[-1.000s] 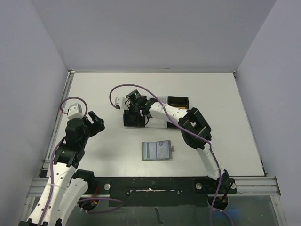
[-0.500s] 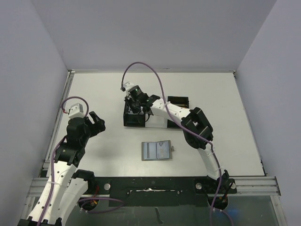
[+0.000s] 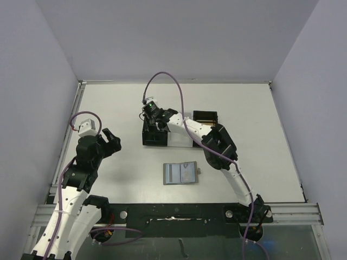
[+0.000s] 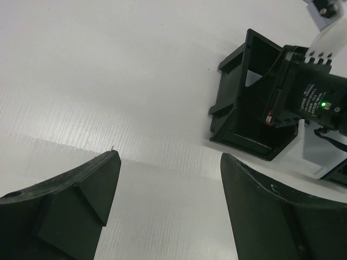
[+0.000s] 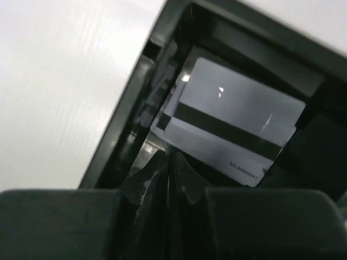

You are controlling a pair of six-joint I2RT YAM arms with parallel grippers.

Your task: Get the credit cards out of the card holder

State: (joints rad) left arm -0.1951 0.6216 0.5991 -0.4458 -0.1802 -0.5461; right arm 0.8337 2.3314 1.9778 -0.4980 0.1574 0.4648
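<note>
The right gripper [image 5: 169, 162] has its fingers [image 5: 143, 187] pressed together, and I see nothing between them. It hangs over the left compartment of the black-and-white tray [image 3: 179, 142]. Two grey cards [image 5: 233, 127] with a black stripe lie on the floor of this compartment, one partly over the other, at about 1 o'clock from the fingertips in the right wrist view.

The left gripper [image 4: 169, 162] has its fingers [image 4: 92, 184] spread wide over the bare white table [image 3: 108, 103], holding nothing. In the top view it is at about 8 o'clock from the tray, well apart from it.

The card holder [image 3: 180, 173] lies open and flat on the table at 6 o'clock from the tray, near it but not touching. No gripper touches it.
</note>
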